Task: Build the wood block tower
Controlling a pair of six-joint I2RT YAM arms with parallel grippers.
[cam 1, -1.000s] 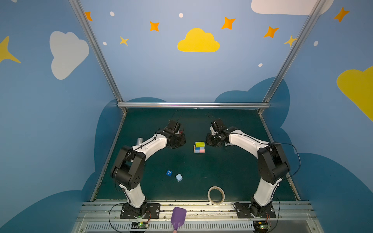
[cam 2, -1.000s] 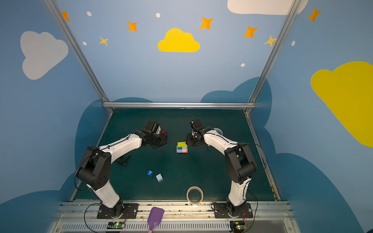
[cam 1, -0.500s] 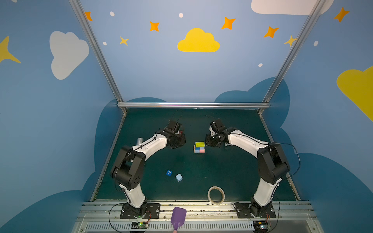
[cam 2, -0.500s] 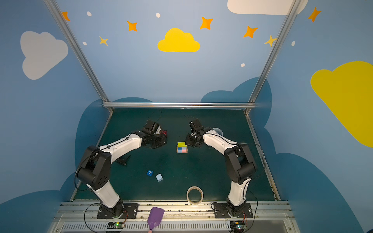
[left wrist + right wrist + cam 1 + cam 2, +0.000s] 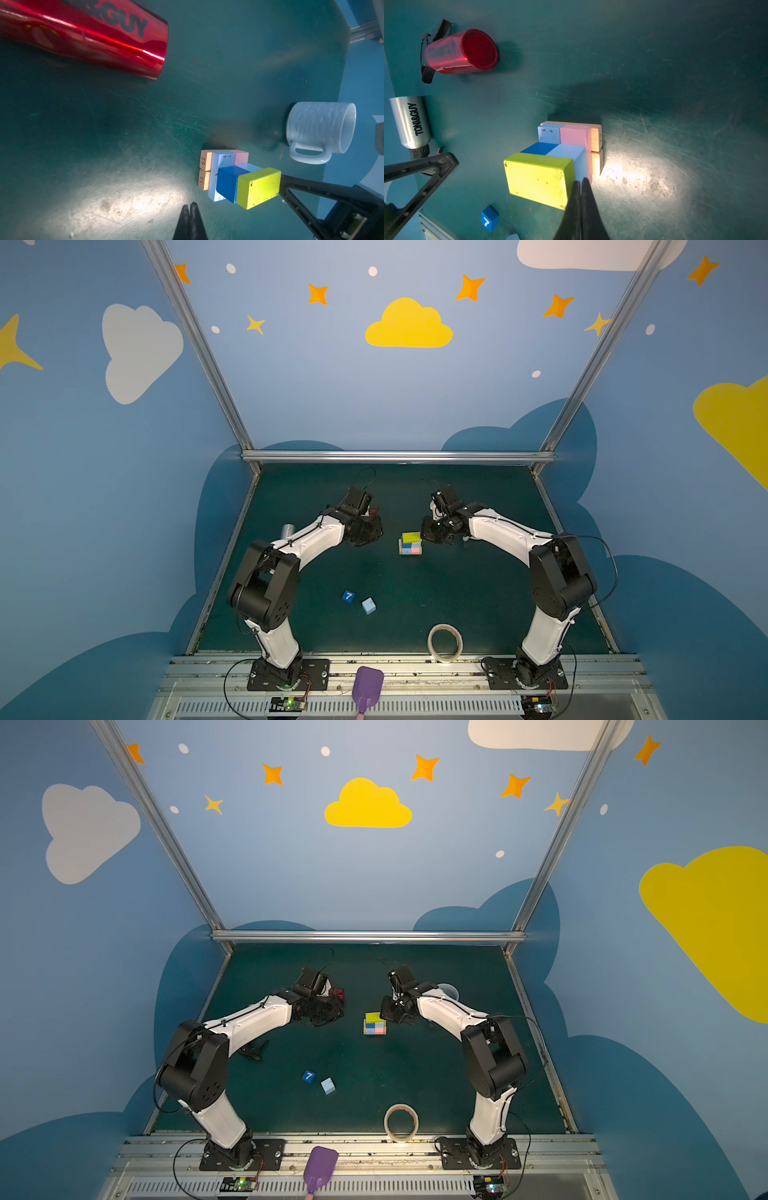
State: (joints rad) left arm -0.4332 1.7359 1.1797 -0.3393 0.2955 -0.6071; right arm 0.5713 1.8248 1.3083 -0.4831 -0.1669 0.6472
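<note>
- In both top views: wood block tower [image 5: 411, 544] at mid-mat, between the two grippers. Mat [image 5: 478, 593] bare and open across the right near part and along the far edge.
- Toward the front: blue "7" cube [image 5: 348, 596] and loose light-blue cube [image 5: 368, 606] just beside each other, well apart from the tower. Tape roll [image 5: 445, 642] at the mat's front edge.
- Left gripper [image 5: 371, 533] low over the mat to the tower's left, arm bowed outward, elbow raised. Right gripper [image 5: 428, 534] just beside the tower's right flank, arm bent the mirrored way. Jaws too small and dark to read here.
- Red bottle [image 5: 372, 512] mostly hidden behind the left wrist; mug [image 5: 451, 990] partly hidden behind the right arm; silver can [image 5: 287, 529] showing past the left forearm.
- Left wrist view: left gripper [image 5: 190, 204] fingers pressed together, nothing between them, tips over bare mat short of the tower.
- Yellow-green block [image 5: 258, 187] on top, over a dark-blue and a light-blue cube, over light-blue and pink flats, over two orange blocks.
- Right gripper's fingertip at the yellow-green block's end, contact uncertain.
- Red bottle on its side, cut off by the frame.
- Right wrist view: right gripper [image 5: 580, 181] fingers closed together, empty, tips in front of the tower's upper corner, contact unclear. Loose light-blue cube cut off at the frame edge.
</note>
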